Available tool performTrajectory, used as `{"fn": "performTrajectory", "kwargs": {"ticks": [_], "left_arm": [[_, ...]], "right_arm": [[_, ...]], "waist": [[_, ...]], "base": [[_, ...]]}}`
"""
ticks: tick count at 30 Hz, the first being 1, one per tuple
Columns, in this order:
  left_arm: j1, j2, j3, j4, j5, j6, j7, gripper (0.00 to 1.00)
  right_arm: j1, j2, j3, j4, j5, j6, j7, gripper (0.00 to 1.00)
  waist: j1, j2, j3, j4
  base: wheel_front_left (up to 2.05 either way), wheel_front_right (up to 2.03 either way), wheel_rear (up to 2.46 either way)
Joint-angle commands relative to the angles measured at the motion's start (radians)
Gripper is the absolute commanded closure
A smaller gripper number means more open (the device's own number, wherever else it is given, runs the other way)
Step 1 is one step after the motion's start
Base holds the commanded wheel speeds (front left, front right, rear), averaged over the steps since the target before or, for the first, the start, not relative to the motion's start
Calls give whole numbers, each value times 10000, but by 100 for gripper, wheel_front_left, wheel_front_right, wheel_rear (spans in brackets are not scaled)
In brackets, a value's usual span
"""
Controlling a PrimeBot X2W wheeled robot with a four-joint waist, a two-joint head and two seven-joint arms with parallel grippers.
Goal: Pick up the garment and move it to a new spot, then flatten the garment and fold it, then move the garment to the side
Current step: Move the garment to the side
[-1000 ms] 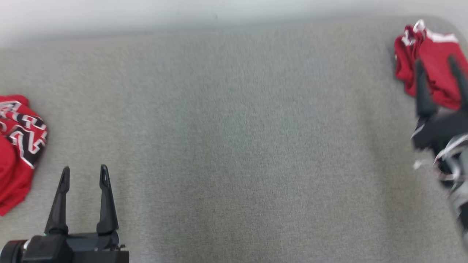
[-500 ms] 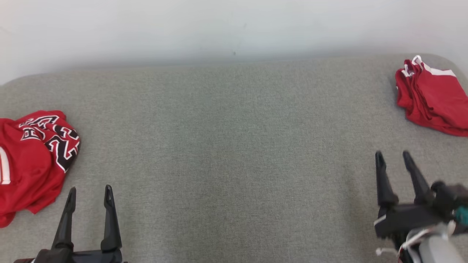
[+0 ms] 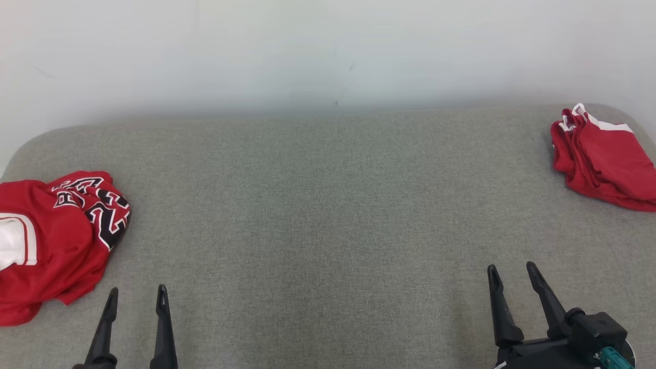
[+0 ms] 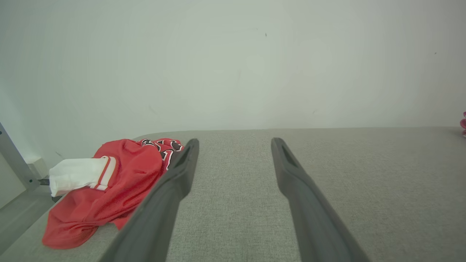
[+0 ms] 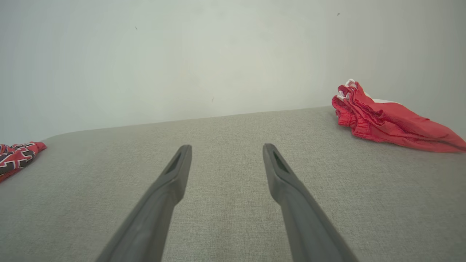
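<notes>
Right gripper has backed off the folded shorts, spread and empty (left gripper likewise).

Right gripper above a grey padded surface, fingers apart.
A folded red garment lies far right; a red lettered garment at the left edge.

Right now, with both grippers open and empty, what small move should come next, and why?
Probably reach the left gripper toward the crumpled red jersey just left of it. The jersey lies bunched and unfolded, nearest that arm, while the red garment at the far right already looks folded. The right gripper is open too, holding nothing.
</notes>
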Motion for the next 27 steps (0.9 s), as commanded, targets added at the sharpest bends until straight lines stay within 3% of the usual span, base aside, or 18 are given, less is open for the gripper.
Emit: {"fn": "performTrajectory", "kwargs": {"ticks": [1,11,27], "left_arm": [[159,-13,-14,42,52,28,-31,0],[411,261,-63,487,539,189,-31,0],[543,485,-26,637,366,371,105,0]], "right_arm": [[118,42,20,-96,-96,-26,15,0],[749,277,-66,-915,-528,-26,581,0],[1139,393,-260,-1392,-774,-26,904,0]], "waist": [[1,1,-107,48],[1,1,-526,151],[1,1,-681,90]], "base": [[0,0,0],[0,0,0],[0,0,0]]}}
